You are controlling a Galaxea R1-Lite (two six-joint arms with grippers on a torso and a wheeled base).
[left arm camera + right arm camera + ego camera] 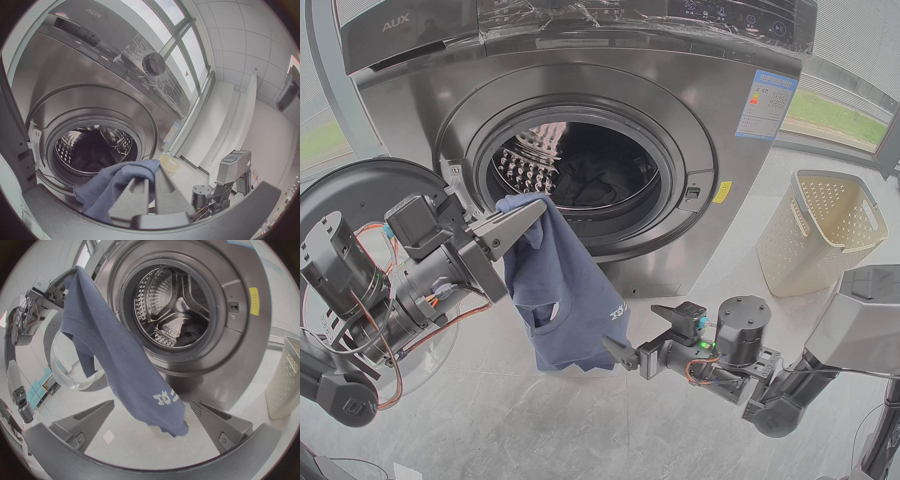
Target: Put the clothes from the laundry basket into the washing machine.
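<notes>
Shirt (562, 294) hangs from the left gripper (540, 209), clamped on its top, just outside the open washing machine (675, 112); the right gripper (630, 326) gapes wide near the hem. Trailing cloth could catch at the opening.

A: Where is the navy T-shirt (562, 294)?
B: It hangs from the left gripper (539, 210), pinched at its top, before the washing machine's (650, 81) open mouth, with white print near its hem.
A: And inside the machine?
B: Dark clothing (590, 181) lies at the bottom.
A: The laundry basket (822, 231)?
B: It is cream and perforated, on the floor to the machine's right.
</notes>
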